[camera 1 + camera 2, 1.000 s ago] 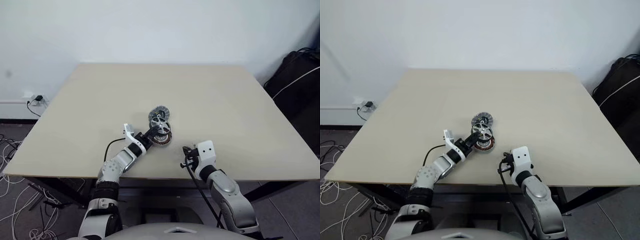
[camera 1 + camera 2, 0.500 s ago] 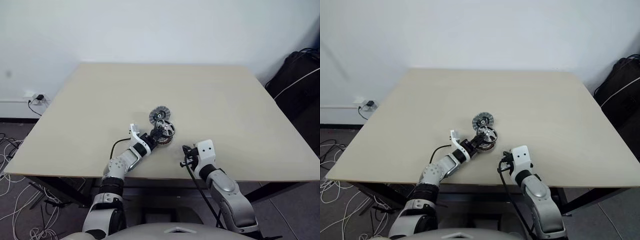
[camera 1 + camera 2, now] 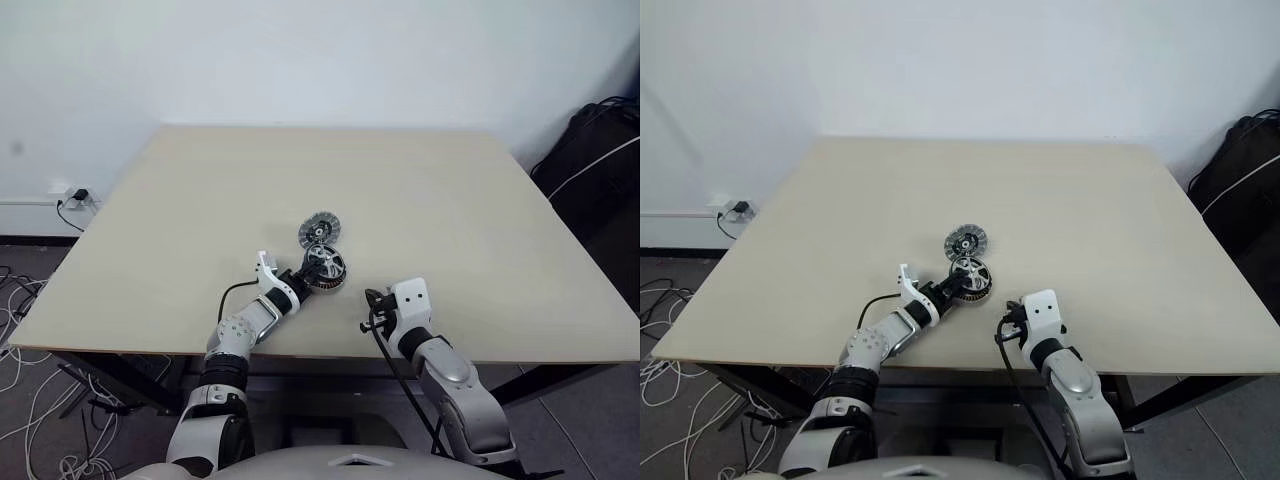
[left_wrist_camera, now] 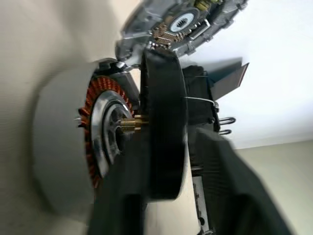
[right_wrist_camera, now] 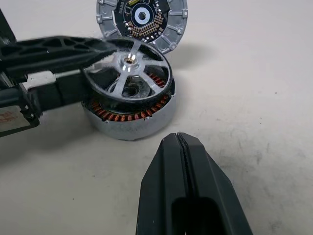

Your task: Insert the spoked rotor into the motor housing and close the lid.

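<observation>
The spoked rotor (image 5: 128,61) rests slightly tilted on top of the motor housing (image 5: 128,125), near the table's front middle. Copper windings show under the rotor's near edge. My left gripper (image 3: 308,275) reaches in from the left with its jaws open. The rotor's dark rim (image 4: 164,122) stands between its fingers (image 4: 230,186), and a gap shows on one side. The lid (image 3: 319,229) lies just behind the housing with its ribbed face up. My right gripper (image 5: 181,147) hangs shut and empty a short way in front and to the right of the housing.
The beige table (image 3: 450,200) has its front edge close below both grippers. A black bag (image 3: 595,160) stands on the floor off the right side. Cables (image 3: 30,400) and a wall socket lie off the left side.
My left gripper has lowered the rotor from a raised, tilted hold down onto the housing, and its jaws have spread wider. The right arm has not moved.
</observation>
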Robot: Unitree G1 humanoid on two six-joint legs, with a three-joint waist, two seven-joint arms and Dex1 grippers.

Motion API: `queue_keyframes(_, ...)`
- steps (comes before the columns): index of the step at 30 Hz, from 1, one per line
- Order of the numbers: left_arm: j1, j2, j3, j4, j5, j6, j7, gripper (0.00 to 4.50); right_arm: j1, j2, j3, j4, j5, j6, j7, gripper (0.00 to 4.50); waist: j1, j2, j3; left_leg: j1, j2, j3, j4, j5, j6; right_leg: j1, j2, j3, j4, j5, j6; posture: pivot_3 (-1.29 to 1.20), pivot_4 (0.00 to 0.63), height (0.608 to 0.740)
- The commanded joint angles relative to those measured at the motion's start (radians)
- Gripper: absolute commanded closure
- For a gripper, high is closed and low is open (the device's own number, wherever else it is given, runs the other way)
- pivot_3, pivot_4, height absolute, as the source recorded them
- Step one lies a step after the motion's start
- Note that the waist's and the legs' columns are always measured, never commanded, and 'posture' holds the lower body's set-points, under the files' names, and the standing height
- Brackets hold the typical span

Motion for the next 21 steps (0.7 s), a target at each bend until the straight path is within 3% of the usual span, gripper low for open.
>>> queue_keyframes(1,0.023,-0.071,0.009,-0.031,0.002,0.000,0.020,1.43,-0.020,0.005,-0.001,-0.029,0.002,-0.024,-0.006,4.50,0.000,0.000,-0.001,0.000,0.000,0.000,0.000,0.000,0.000,0.000,0.000,0.000,0.000,0.000,0.000,0.00,0.000,0.740)
queue_keyframes(5,0.065,-0.064,0.002,-0.091,-0.003,0.027,0.040,0.10,-0.018,0.008,0.002,-0.027,0.002,-0.026,-0.007,4.50,-0.002,0.001,-0.002,0.003,0.000,0.000,0.002,0.000,0.000,0.003,0.000,0.000,0.000,0.000,0.000,0.00,0.000,0.740)
queue_keyframes(6,0.083,-0.059,-0.006,-0.118,0.000,0.035,0.047,0.01,-0.017,0.008,0.002,-0.027,0.002,-0.027,-0.008,4.50,-0.003,0.001,-0.002,0.003,0.000,0.000,0.002,0.000,0.000,0.003,0.000,0.000,0.001,0.000,-0.001,0.00,0.000,0.740)
queue_keyframes(15,0.219,-0.007,-0.128,-0.358,0.112,0.016,0.090,0.01,-0.016,0.012,0.005,-0.020,0.005,-0.033,-0.009,4.50,-0.009,0.001,-0.002,0.001,0.000,0.000,0.001,-0.001,0.001,0.001,0.000,0.003,0.000,0.001,0.000,0.00,0.000,0.740)
queue_keyframes(21,0.257,0.040,-0.202,-0.428,0.227,-0.106,0.077,0.01,-0.028,0.012,0.013,-0.011,0.007,-0.033,-0.005,4.50,0.003,0.001,-0.003,0.000,0.000,0.000,0.002,-0.001,0.000,0.001,-0.001,0.001,0.000,-0.001,-0.002,0.00,0.000,0.740)
